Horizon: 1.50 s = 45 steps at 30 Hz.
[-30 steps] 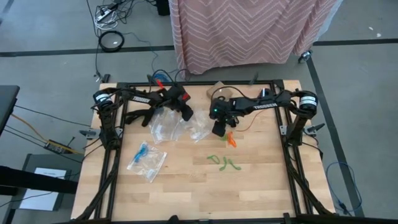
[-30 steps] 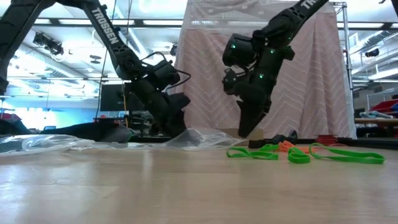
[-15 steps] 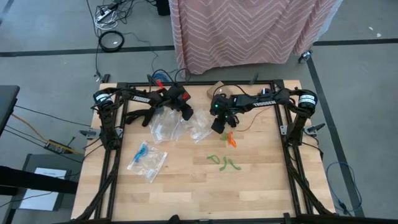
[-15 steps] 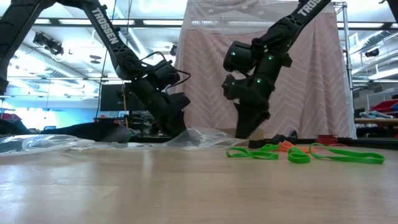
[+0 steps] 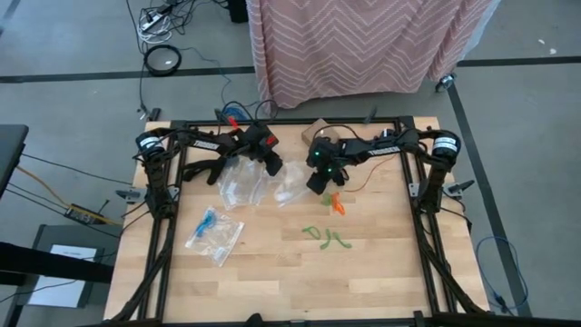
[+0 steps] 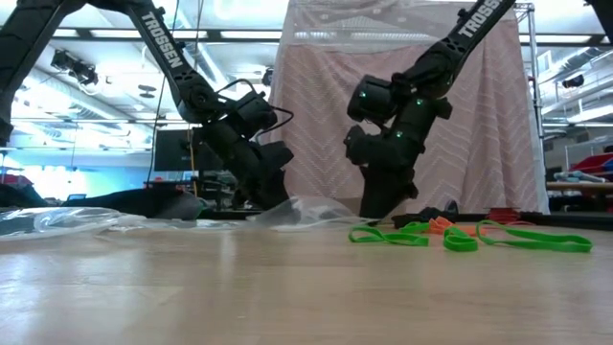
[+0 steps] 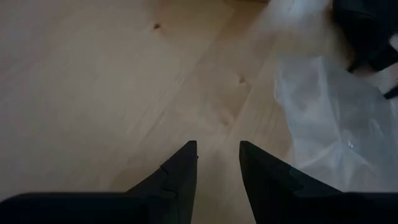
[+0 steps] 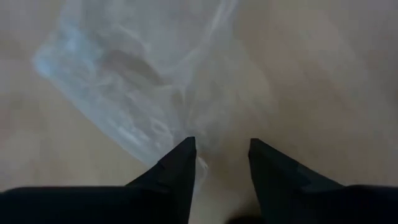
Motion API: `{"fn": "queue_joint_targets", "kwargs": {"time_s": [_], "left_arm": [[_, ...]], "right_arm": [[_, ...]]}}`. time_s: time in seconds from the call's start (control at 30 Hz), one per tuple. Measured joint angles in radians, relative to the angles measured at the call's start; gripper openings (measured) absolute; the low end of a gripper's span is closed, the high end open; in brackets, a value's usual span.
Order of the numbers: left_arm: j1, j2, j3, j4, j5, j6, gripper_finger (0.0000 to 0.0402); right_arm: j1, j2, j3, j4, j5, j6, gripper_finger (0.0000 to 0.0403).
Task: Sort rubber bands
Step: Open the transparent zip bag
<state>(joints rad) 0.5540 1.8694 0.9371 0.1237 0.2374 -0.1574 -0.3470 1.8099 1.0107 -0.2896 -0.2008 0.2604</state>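
I see my right gripper [image 8: 219,163] with fingers parted, nothing between them, tips at the edge of the crumpled clear plastic zip bag [image 5: 290,186]. My left gripper [image 7: 217,163] stands parted and empty just beside the same bag. Orange rubber bands [image 5: 337,205] and green rubber bands [image 5: 327,236] lie near that bag
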Motion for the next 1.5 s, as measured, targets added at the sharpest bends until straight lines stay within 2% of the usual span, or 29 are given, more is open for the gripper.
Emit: {"fn": "queue_joint_targets", "kwargs": {"time_s": [0.1,0.2,0.27,0.37,0.47,0.6,0.73,0.8,0.97,1.07,1.13,1.23,1.33,1.5], "left_arm": [[-0.003,0.0,0.0,0.005,0.0,-0.001,0.0129],[-0.007,0.0,0.0,0.007,0.0,0.0,0.0129],[-0.011,0.0,0.0,0.008,0.0,0.0,0.0129],[-0.014,0.0,0.0,0.005,0.0,-0.002,0.0129],[-0.016,-0.001,0.0,0.005,0.015,-0.003,0.0129],[-0.015,-0.032,0.01,-0.057,0.032,0.023,0.0129],[-0.008,-0.092,0.028,-0.149,-0.05,0.11,0.0129],[-0.007,-0.135,0.031,-0.173,-0.094,0.133,0.0129],[-0.033,-0.263,0.033,-0.21,-0.178,0.21,0.0129],[-0.05,-0.319,0.032,-0.25,-0.208,0.234,0.0129],[-0.07,-0.339,0.022,-0.25,-0.19,0.235,0.0129],[-0.118,-0.34,-0.008,-0.228,-0.168,0.255,0.0129],[-0.166,-0.337,-0.064,-0.141,-0.22,0.286,0.0129],[-0.205,-0.333,-0.149,0.025,-0.295,0.288,0.0129]], "right_arm": [[0.001,0.007,0.0,0.001,-0.013,-0.008,0.0099],[0.01,0.018,-0.001,0.017,0.019,-0.019,0.0034],[0.018,0.018,-0.001,0.019,0.04,-0.033,0.0011],[0.033,0.018,-0.001,0.041,0.07,-0.023,0.0003],[0.041,-0.004,-0.001,0.056,0.115,0.052,0.0001],[0.04,-0.047,-0.001,0.044,0.106,0.127,0.0],[0.04,-0.086,-0.001,0.038,0.103,0.134,0.0],[0.04,-0.1,-0.001,0.028,0.084,0.097,0.0],[0.072,-0.14,-0.001,-0.026,0.027,-0.139,0.0001],[0.11,-0.154,-0.001,-0.04,0.036,-0.225,0.0014],[0.144,-0.157,0.0,-0.069,0.088,-0.305,0.003],[0.207,-0.146,-0.001,-0.148,0.209,-0.44,0.0063],[0.272,-0.126,-0.001,-0.2,0.363,-0.558,0.0103],[0.342,-0.103,-0.001,-0.16,0.568,-0.588,0.0168]]}}
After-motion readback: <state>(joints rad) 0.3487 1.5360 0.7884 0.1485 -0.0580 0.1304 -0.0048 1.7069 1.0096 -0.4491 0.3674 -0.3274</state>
